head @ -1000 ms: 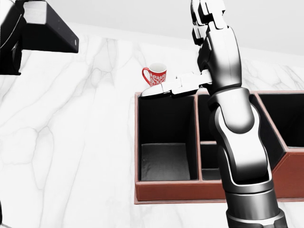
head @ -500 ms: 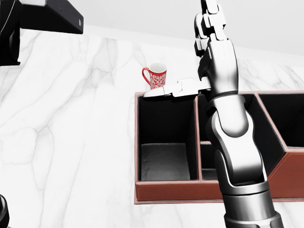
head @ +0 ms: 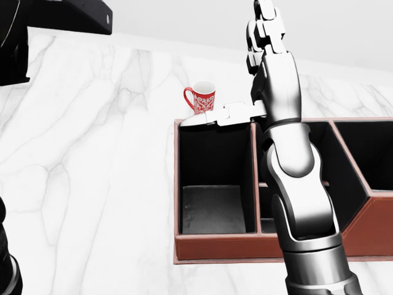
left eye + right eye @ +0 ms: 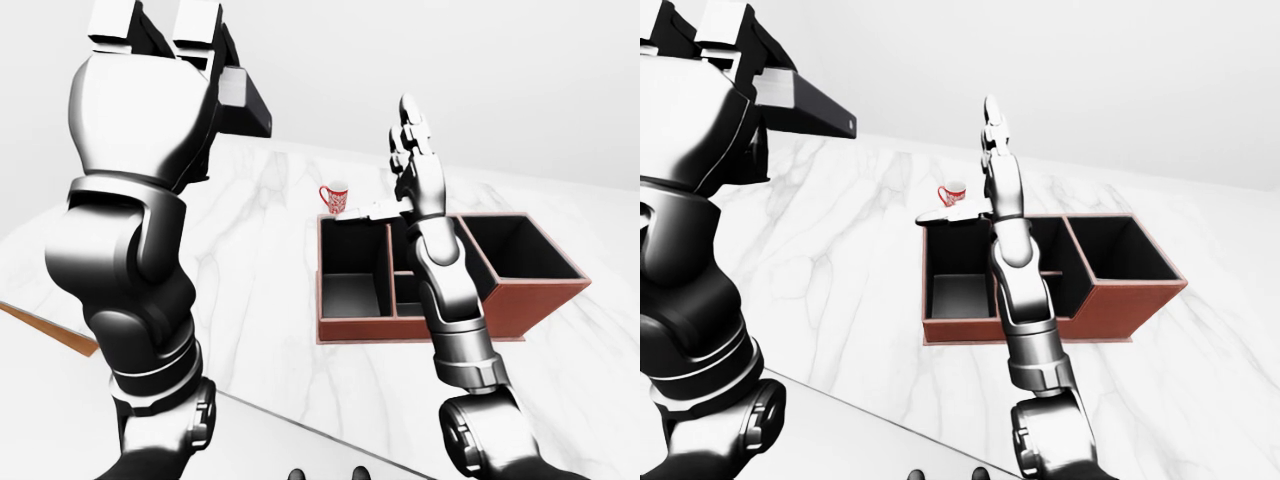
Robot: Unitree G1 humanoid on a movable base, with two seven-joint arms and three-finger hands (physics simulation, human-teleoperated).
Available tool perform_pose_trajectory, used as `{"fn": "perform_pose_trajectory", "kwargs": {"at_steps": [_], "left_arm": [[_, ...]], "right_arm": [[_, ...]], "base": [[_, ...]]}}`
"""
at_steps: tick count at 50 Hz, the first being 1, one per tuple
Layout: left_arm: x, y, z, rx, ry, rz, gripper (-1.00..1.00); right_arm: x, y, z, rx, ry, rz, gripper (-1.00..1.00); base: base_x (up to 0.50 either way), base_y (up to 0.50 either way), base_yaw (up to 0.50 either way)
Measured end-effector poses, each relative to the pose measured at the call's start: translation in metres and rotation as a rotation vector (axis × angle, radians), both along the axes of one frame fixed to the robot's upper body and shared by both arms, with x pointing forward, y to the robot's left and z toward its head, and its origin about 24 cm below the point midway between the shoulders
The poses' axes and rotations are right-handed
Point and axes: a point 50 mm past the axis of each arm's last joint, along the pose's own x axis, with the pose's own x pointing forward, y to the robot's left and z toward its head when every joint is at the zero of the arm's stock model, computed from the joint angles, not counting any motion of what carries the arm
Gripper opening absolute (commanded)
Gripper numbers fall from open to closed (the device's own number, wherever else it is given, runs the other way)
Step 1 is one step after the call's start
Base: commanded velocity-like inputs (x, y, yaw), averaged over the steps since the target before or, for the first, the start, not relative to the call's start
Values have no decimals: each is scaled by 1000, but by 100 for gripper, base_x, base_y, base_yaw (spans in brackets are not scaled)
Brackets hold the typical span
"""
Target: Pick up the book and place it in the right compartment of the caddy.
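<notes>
Your left hand [image 4: 150,95] is raised nearest the camera, its fingers clamped on the book [image 4: 805,105], a dark slab with a pale page edge that juts out to the hand's right, high above the white marble tabletop [image 3: 92,184]. Beyond it, your right hand [image 4: 412,160] stands upright with its fingers straight, holding nothing; one finger [image 3: 236,113] sticks out sideways over the rim of the caddy [image 4: 1040,328]. The caddy sits on the tabletop below and behind that hand, a reddish-brown box with dark compartments. Its right compartment [image 4: 520,250] lies to the right of the hand. Just past the caddy's left corner stands a red patterned mug [image 3: 201,98].
</notes>
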Motion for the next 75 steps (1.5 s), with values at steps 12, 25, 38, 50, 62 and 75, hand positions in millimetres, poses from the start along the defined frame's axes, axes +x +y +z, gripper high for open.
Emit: {"fn": "perform_pose_trajectory", "kwargs": {"at_steps": [12, 25, 38, 50, 62, 75], "left_arm": [[-5, -6, 0, -8, -23, -12, -100], [-9, -11, 0, -17, -37, -22, -100], [-12, -15, 0, -23, -49, -28, -100], [-15, -21, -2, -32, -57, -40, -100], [-21, -28, -3, -48, -73, -55, -100], [-25, -34, -10, -70, -60, -75, -100]], "right_arm": [[2, 8, -3, -2, 15, 6, 100], [-1, 17, -2, 2, 8, 21, 100], [-4, 24, 4, 8, -20, 37, 100], [-5, 28, 7, 12, -30, 48, 100], [-6, 32, 11, 11, -42, 57, 100], [-9, 38, 17, 2, -72, 70, 100]], "base": [[0, 0, 0], [0, 0, 0], [0, 0, 0], [0, 0, 0], [0, 0, 0], [0, 0, 0]]}}
